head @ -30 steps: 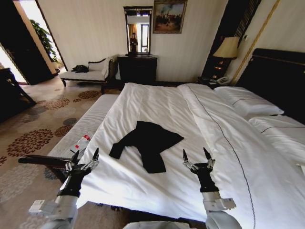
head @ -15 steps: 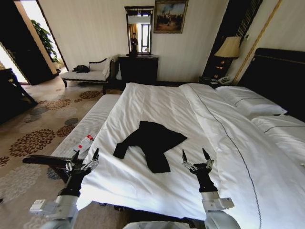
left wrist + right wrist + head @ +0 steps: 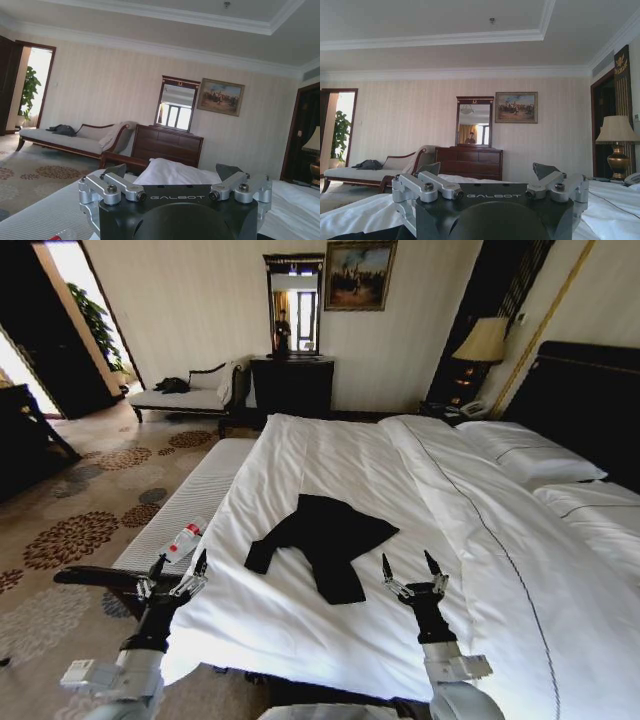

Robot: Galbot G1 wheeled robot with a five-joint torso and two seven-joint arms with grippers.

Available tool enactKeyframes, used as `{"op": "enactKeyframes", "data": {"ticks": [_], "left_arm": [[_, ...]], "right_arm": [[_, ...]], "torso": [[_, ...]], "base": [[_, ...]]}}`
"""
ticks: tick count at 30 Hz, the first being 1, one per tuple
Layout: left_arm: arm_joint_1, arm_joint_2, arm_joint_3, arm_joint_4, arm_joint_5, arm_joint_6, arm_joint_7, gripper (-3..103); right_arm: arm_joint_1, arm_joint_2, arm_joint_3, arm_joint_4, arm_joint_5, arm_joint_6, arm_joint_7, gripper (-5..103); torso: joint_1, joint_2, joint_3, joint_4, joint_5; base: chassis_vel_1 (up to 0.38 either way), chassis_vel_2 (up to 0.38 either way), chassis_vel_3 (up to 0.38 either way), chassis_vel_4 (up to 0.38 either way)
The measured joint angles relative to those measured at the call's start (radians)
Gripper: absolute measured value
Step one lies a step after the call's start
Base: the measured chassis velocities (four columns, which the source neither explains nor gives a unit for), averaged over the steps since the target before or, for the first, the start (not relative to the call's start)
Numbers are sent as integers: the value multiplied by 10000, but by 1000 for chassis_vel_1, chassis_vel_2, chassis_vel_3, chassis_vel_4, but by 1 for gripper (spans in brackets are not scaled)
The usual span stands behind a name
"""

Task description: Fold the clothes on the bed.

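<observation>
Black soft-fabric short-sleeved T-shirt point(image 3: 322, 542) lies crumpled at centre frame on the large white-sheeted double bed point(image 3: 330, 465), lettering not readable. Left gripper point(image 3: 179, 569) sits lower left at the bed's near corner, fingers spread, holding nothing. Right gripper point(image 3: 410, 567) sits lower centre-right over the white duvet, just beside the shirt's bottom edge, fingers spread, empty. Both are clear of the shirt. A clear plastic bottle with red cap point(image 3: 181, 541) lies on the white striped bench point(image 3: 190, 502) at left, just above the left gripper.
</observation>
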Motion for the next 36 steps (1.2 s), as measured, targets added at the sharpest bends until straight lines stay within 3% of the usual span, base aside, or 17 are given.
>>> {"op": "enactKeyframes", "data": {"ticks": [15,24,28,29,32,33,36], "left_arm": [[-104,-16,19,-17,-33,-36,-194,100],[-299,98,-248,-589,-676,718,-784,100],[-405,174,-232,-609,-1231,2288,-1871,100],[-405,174,-232,-609,-1231,2288,-1871,100],[-616,172,-295,-610,-1425,2610,-2158,100],[-616,172,-295,-610,-1425,2610,-2158,100],[-742,193,-408,-611,-1882,2836,-2507,100]], "right_arm": [[55,81,-308,-54,93,138,503,100],[101,-208,-761,-61,818,-390,763,100],[301,-525,-1247,163,2731,-1541,1112,100],[301,-525,-1247,163,2731,-1541,1112,100],[654,-851,-1790,416,5142,-2824,1952,100],[654,-851,-1790,416,5142,-2824,1952,100],[1107,-1277,-2116,435,6977,-3566,2527,100]], "torso": [[0,0,0,0,1],[-1,0,-1,0,2],[0,1,0,0,-2],[0,1,0,0,-2],[0,1,-1,0,0],[0,1,-1,0,0],[0,0,0,1,0]], "base": [[-1,16,0,-13],[0,0,0,0],[0,0,0,0],[0,0,0,0],[0,0,0,0],[0,0,0,0],[0,0,0,0]]}}
